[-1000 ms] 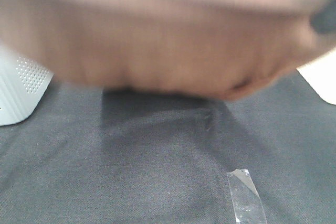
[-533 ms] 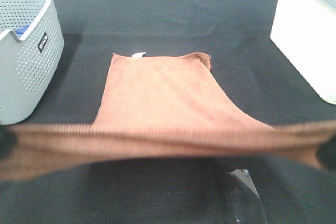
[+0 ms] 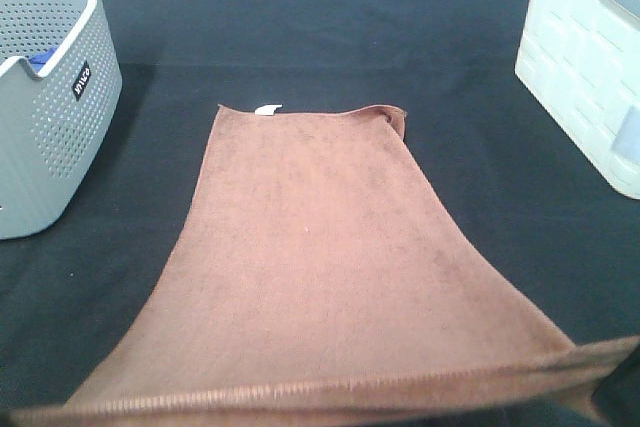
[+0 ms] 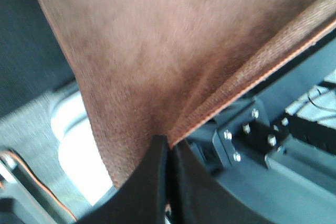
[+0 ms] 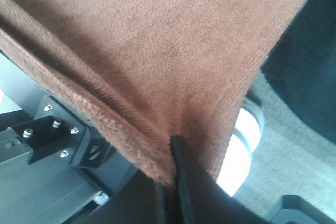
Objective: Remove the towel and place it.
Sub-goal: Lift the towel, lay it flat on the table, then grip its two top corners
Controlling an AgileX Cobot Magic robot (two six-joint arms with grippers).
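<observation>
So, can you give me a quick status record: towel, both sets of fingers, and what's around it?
towel: brown, laid lengthwise on the black cloth; far end flat, near edge raised
tag: white, on the far short edge
left fingers: shut on the towel's near edge, left end
right fingers: shut on the near edge, right end
basket: grey, perforated, far left, apart from the towel
white box: far right, apart from the towel

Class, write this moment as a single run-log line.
left pincer: shut on towel | right pincer: shut on towel | towel: spread, tagged far end on black cloth
</observation>
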